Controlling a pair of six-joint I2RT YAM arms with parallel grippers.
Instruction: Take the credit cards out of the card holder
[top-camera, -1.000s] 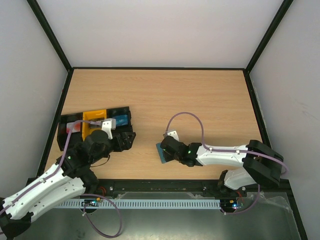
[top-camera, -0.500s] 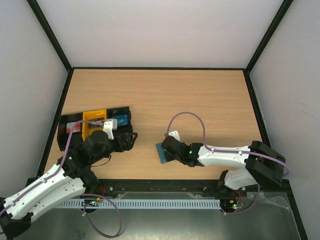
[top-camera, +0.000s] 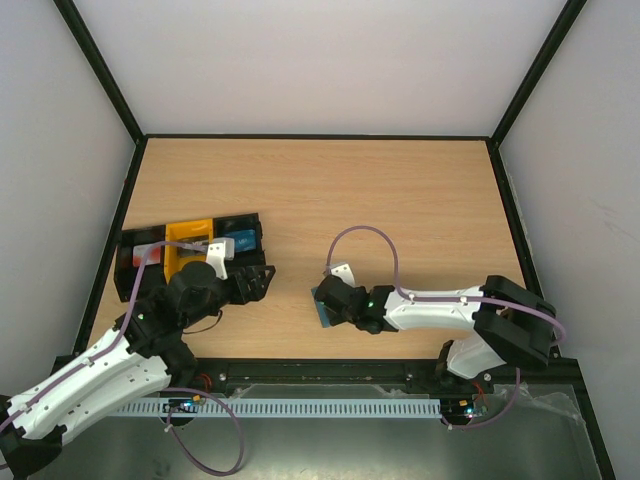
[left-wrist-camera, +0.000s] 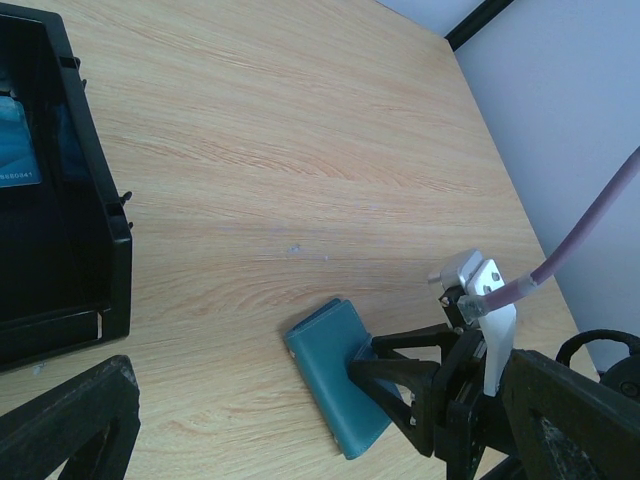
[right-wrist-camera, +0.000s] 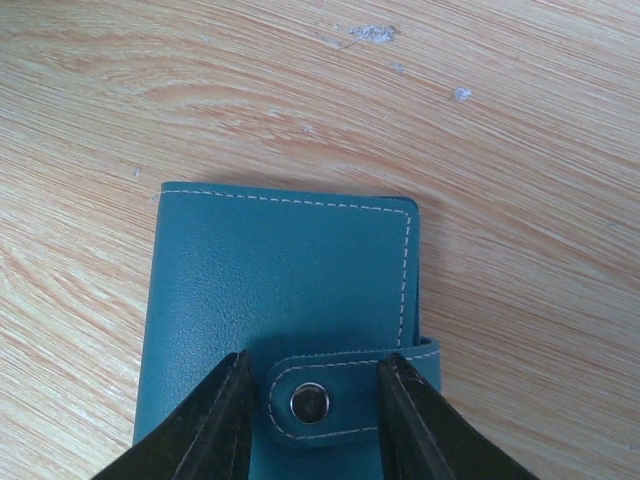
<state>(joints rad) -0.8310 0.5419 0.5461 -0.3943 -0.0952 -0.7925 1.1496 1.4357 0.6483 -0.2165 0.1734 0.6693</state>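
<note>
The teal-blue card holder lies closed and flat on the wooden table, its snap tab fastened. My right gripper is low over it. In the right wrist view the card holder fills the middle, and the gripper is partly open, with its two black fingers on the cover on either side of the tab and snap. The left wrist view shows the holder with the right gripper's fingers at its right side. My left gripper is open and empty by the trays. No cards stick out of the holder.
Black and yellow box trays stand at the left, with a blue card in one compartment. The black tray's corner shows in the left wrist view. Black frame rails edge the table.
My right gripper and forearm have shifted a little to the left over the card holder. The left arm edged slightly forward and then stayed still.
</note>
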